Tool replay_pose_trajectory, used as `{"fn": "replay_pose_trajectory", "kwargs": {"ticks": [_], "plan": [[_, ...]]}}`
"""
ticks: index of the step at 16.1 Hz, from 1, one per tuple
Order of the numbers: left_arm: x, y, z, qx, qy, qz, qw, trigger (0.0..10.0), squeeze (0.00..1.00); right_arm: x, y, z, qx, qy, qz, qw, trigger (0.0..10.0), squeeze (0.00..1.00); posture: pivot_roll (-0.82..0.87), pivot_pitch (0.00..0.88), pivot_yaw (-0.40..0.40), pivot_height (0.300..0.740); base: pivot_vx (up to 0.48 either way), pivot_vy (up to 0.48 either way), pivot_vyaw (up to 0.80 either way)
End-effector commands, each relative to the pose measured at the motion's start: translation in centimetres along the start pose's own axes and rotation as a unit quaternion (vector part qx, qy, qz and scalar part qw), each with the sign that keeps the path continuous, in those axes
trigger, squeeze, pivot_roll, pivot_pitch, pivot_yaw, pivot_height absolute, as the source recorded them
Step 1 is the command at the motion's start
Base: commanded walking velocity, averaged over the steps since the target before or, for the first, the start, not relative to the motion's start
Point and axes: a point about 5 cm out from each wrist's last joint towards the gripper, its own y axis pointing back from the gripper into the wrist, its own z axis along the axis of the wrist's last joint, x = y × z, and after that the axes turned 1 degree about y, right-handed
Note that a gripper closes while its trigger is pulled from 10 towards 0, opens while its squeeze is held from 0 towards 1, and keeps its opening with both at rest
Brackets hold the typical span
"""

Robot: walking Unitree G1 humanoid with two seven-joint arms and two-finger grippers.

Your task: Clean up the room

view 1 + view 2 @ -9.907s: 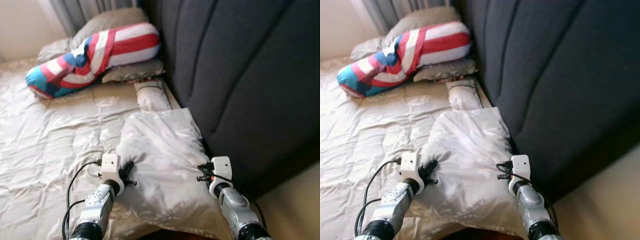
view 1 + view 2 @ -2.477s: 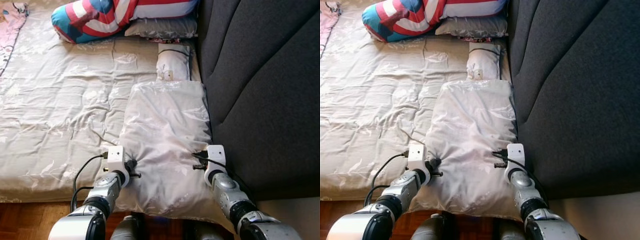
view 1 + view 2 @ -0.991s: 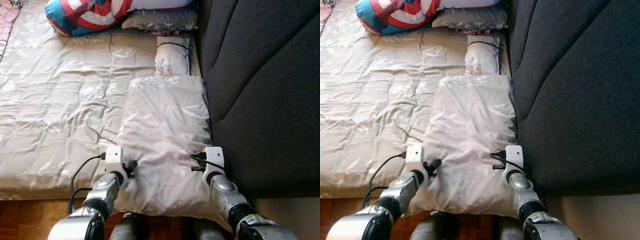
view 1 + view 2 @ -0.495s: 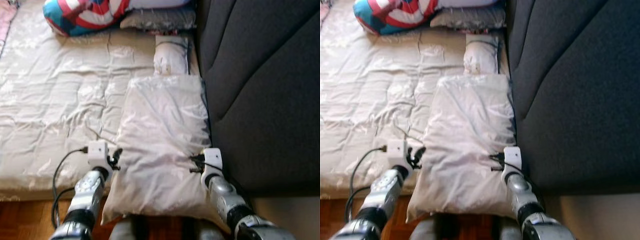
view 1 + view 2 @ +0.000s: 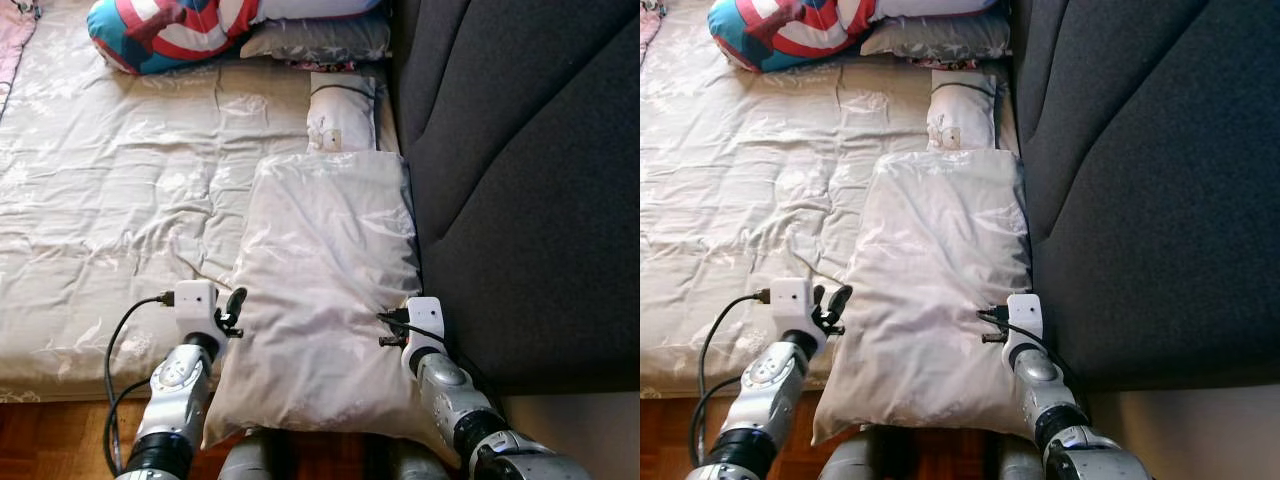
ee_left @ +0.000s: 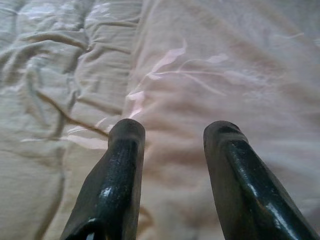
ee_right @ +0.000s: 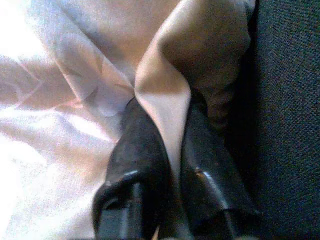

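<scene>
The left gripper (image 5: 236, 305) has let go of the pillow (image 5: 325, 290): a second ago its fingers (image 6: 122, 165) pinched the pillow's left edge, and now they stand apart just beside that edge, lower left of the frame. The pillow's near left corner now sags further over the bed's edge.

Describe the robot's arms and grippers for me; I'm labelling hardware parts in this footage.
Both arms are silver metal with black ring joints near the bottom of the picture. Each wrist carries a white boxy camera housing. The left gripper and right gripper each have two long, glossy black fingers with rounded tips. A thin black cable loops from the left housing down along that arm; short black wires show at the right housing.
</scene>
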Motion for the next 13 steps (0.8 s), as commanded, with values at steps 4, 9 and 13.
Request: {"fn": "replay_pose_trajectory", "kwargs": {"ticks": [4,9,13], "plan": [[0.1,0.6,-0.9,0.021,0.008,0.007,1.0,10.0,0.0,-0.5,0.2,-0.9,0.013,0.0,-0.004,1.0,10.0,1.0,0.0,0.329,-0.011,0.74,0.0,0.0,0.0],[-0.4,0.4,-0.9,0.023,0.013,0.006,1.0,10.0,0.0,-0.6,0.2,0.0,-0.025,0.014,0.003,1.0,10.0,1.0,-0.01,0.303,-0.011,0.74,0.0,0.0,0.0],[-0.7,0.2,-0.9,0.014,0.019,0.008,1.0,10.0,0.0,-0.9,0.4,1.8,-0.108,0.038,0.015,0.993,10.0,0.0,-0.02,0.248,-0.011,0.74,0.0,0.0,0.0]]}}
